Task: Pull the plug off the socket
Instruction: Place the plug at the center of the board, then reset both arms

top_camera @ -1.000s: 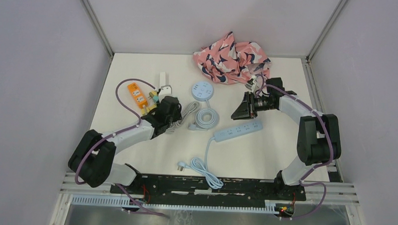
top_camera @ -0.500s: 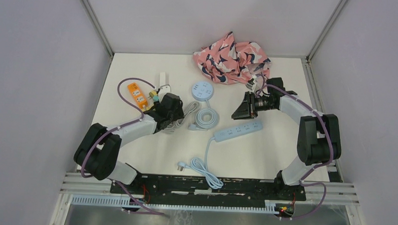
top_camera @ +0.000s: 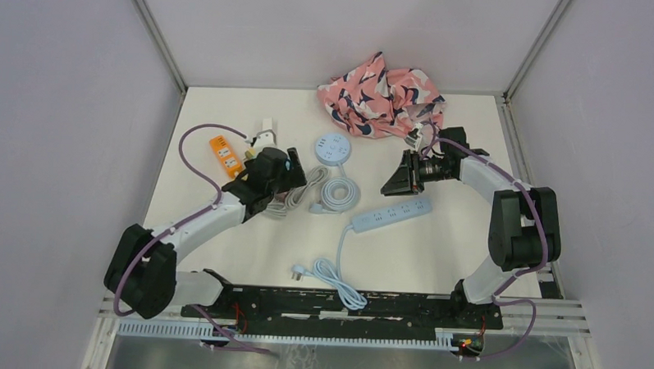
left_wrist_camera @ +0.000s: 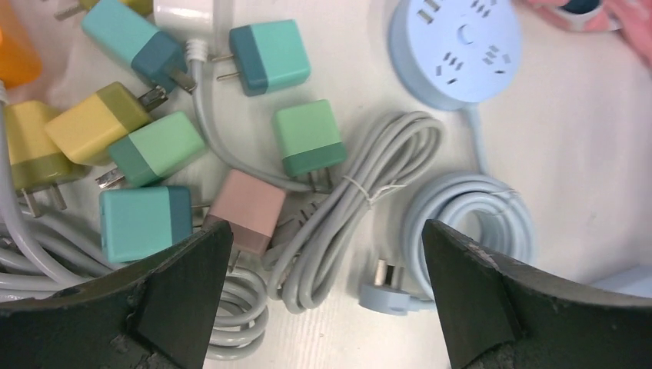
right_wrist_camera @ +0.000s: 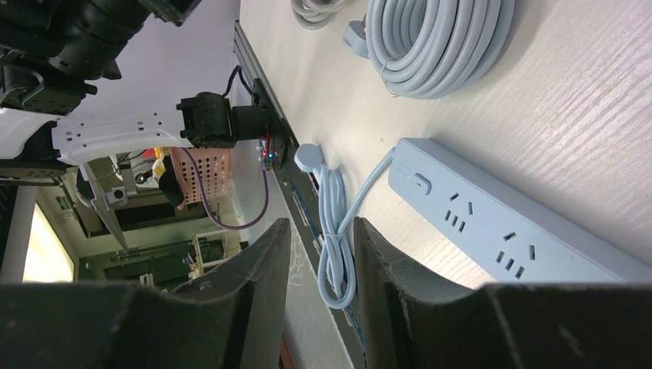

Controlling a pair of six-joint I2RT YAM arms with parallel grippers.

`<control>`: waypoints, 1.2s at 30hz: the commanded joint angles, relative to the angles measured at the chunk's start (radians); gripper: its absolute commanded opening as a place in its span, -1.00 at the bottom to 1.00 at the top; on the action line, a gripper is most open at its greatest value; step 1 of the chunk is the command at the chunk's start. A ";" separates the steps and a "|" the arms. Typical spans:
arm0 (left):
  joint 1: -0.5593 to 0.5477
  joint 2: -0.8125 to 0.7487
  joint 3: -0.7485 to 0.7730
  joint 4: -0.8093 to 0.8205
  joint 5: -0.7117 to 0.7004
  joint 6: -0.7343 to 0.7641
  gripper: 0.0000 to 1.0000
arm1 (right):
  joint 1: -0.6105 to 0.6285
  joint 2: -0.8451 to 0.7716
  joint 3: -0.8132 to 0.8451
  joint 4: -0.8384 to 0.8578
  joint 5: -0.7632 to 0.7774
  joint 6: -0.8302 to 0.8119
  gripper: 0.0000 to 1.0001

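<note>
The left gripper [top_camera: 281, 168] is hovering beside small plugs [top_camera: 264, 138] at the table's [top_camera: 436, 254] ten o'clock, the orange power strip [top_camera: 224, 156] lying at its nine o'clock and the round socket [top_camera: 332, 149] sitting at its two o'clock. The right gripper [top_camera: 392, 180] is hanging at twelve o'clock of the blue power strip [top_camera: 392, 213]; the pink cloth [top_camera: 382, 94] is lying at the table's one o'clock.

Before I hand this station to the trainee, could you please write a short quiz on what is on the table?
1. True or false: the left gripper is open.
2. The round socket hub is: A orange, B light blue, C pink.
3. How many plugs sit in the long power strip?
Key: 1 true; 2 B; 3 zero.
</note>
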 commanded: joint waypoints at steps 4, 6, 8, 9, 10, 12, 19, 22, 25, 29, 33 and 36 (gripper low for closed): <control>0.007 -0.145 0.012 0.063 0.127 0.014 1.00 | -0.010 -0.038 0.040 0.003 -0.017 -0.022 -0.17; 0.007 -0.181 -0.002 0.094 0.167 0.029 1.00 | -0.011 -0.039 0.039 0.003 -0.017 -0.022 -0.17; 0.007 -0.219 -0.015 0.120 0.198 0.036 0.99 | -0.010 -0.040 0.040 0.003 -0.019 -0.022 -0.17; 0.007 -0.234 -0.019 0.129 0.212 0.037 0.99 | -0.010 -0.040 0.040 0.003 -0.020 -0.023 -0.17; 0.007 -0.246 -0.020 0.134 0.223 0.040 0.99 | -0.011 -0.042 0.041 0.003 -0.020 -0.023 -0.17; 0.007 -0.271 -0.017 0.136 0.246 0.045 0.99 | -0.012 -0.049 0.043 0.000 -0.021 -0.030 -0.17; 0.006 -0.360 0.014 0.130 0.340 0.104 0.99 | -0.035 -0.115 0.094 -0.137 0.011 -0.182 -0.17; 0.007 -0.409 0.033 0.112 0.365 0.144 0.98 | -0.049 -0.172 0.135 -0.244 0.080 -0.298 -0.17; 0.006 -0.461 0.068 0.079 0.375 0.193 0.99 | -0.055 -0.221 0.234 -0.353 0.182 -0.462 -0.08; 0.007 -0.528 0.116 0.051 0.415 0.261 0.99 | -0.083 -0.248 0.442 -0.529 0.238 -0.658 0.26; 0.007 -0.563 0.173 0.037 0.429 0.321 0.99 | -0.152 -0.236 0.632 -0.601 0.149 -0.665 0.57; 0.005 -0.564 0.230 0.012 0.425 0.348 0.99 | -0.177 -0.255 0.691 -0.519 0.075 -0.565 0.98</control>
